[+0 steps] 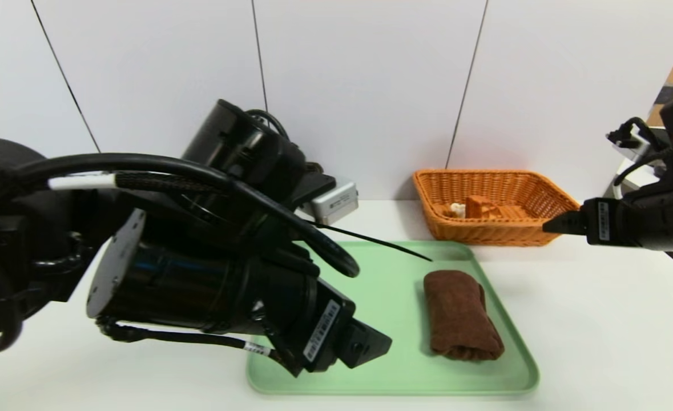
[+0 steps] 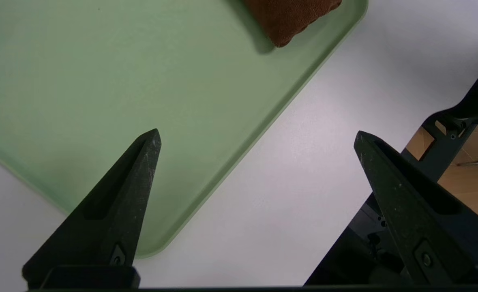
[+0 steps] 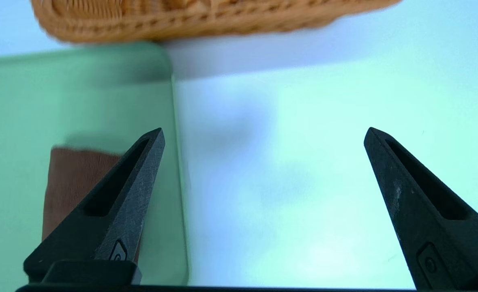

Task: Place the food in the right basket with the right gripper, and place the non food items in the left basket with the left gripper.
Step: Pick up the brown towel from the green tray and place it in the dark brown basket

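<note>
- right basket, orange-tan wicker, right of centre in the head view, on the white table just beyond the tray's far right corner.
- food inside it, toward the near left part: orange, with a white bit at one end; finer detail too small to tell.
- green tray, lower middle of the head view, partly covered by the left arm.
- brown towel, rolled, lying on the tray's right part, lower right of centre in the frame. nothing gripping it.
- left gripper, low centre of the head view, above the near part of the tray, left of the towel. released, fingers spread wide, holding nothing.
- right gripper, at the right side of the head view, above the table, near the basket's near right corner in the picture. also released, fingers wide apart, nothing between them.
- markings: a white barcode label on the left gripper's body, a second barcode label on the right one's. small print on a silvery-white module at upper centre, by the left arm. none of it legible; no brand can be made out.
</note>
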Tool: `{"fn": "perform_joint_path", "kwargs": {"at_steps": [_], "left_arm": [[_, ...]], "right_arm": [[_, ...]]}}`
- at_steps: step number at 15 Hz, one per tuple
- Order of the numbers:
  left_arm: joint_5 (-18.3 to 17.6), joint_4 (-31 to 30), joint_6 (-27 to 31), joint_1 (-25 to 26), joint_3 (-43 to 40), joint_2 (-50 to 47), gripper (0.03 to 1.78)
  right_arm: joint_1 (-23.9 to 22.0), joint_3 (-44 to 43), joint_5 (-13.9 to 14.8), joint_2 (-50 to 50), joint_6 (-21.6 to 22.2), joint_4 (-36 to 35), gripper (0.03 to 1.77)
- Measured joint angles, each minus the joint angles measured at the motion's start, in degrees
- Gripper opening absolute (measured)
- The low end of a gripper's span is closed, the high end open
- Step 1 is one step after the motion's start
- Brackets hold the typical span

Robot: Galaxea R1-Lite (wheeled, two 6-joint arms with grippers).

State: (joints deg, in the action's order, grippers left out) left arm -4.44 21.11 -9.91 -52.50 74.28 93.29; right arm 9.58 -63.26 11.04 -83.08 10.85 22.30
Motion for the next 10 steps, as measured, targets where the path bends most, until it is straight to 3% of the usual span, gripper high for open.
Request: {"fn": "perform_joint_path", "kwargs": {"at_steps": [3,8,10], "left_arm": [[6.6,0.0,-3.6,-3.3,5.1,5.8,1.69],[11.4,1.2,-10.3,-6.7,13.2,14.3,1.69],[14.7,1.3,-12.2,-7.9,15.1,17.3,1.69]], "right_arm": [[0.1,5.9,-0.7,6.0,0.0,0.0,1.69],[-0.1,10.2,-1.0,12.6,-0.1,1.6,1.69],[0.0,11.0,-3.0,14.3,-0.2,1.9,1.69]]}}
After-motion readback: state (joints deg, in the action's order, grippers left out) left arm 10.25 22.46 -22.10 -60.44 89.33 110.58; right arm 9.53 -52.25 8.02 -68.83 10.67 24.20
